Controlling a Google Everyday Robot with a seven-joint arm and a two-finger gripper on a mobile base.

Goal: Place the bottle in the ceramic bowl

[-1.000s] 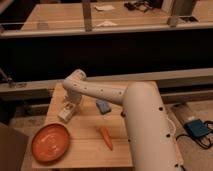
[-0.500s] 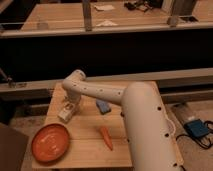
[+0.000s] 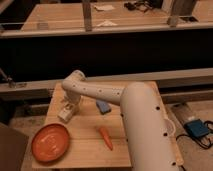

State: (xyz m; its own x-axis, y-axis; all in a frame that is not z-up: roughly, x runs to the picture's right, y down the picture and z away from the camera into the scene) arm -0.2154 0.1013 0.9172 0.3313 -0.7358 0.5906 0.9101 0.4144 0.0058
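The gripper (image 3: 67,111) hangs low over the table (image 3: 82,129), jaws wide, just behind the bowl (image 3: 50,142). A carrot (image 3: 105,137) lies nearby.

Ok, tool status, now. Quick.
Tool: open, low over the white bottle on the left side of the wooden table; nothing gripped that I can see.
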